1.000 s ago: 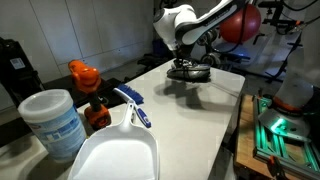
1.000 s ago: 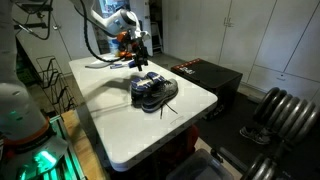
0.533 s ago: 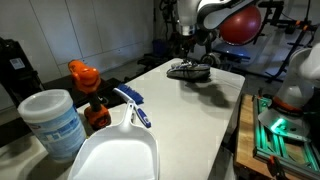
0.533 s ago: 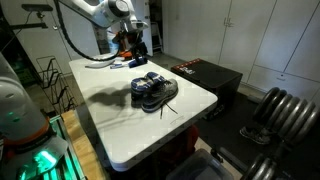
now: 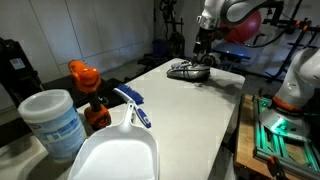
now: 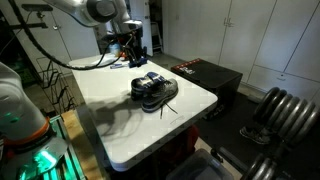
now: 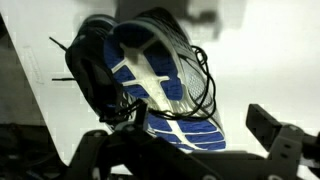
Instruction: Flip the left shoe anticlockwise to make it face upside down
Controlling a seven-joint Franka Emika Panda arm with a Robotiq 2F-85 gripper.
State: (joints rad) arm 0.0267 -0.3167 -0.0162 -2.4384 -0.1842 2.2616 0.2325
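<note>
Two dark mesh sneakers lie side by side on the white table (image 6: 120, 120) in both exterior views (image 5: 188, 71) (image 6: 155, 92). In the wrist view one sneaker (image 7: 160, 80) lies sole up, showing a blue and white tread with laces trailing over it. Its dark twin (image 7: 90, 70) lies close on its left. I cannot tell for certain which is the left shoe. My gripper (image 7: 180, 150) is open and empty above them, with one finger (image 7: 275, 135) at the lower right. It hangs raised above the pair in both exterior views (image 5: 203, 48) (image 6: 135, 52).
Near the camera stand a white scoop (image 5: 115, 150), a white tub (image 5: 52, 120), an orange and black cordless drill (image 5: 85, 85) and a blue-handled brush (image 5: 132, 105). A black case (image 6: 205, 72) sits beyond the table's far edge. A red ball (image 5: 245, 25) is behind the arm.
The gripper was down at the shoes a second ago. It has since lifted up and away from them, empty. The shoes have stayed in place.
</note>
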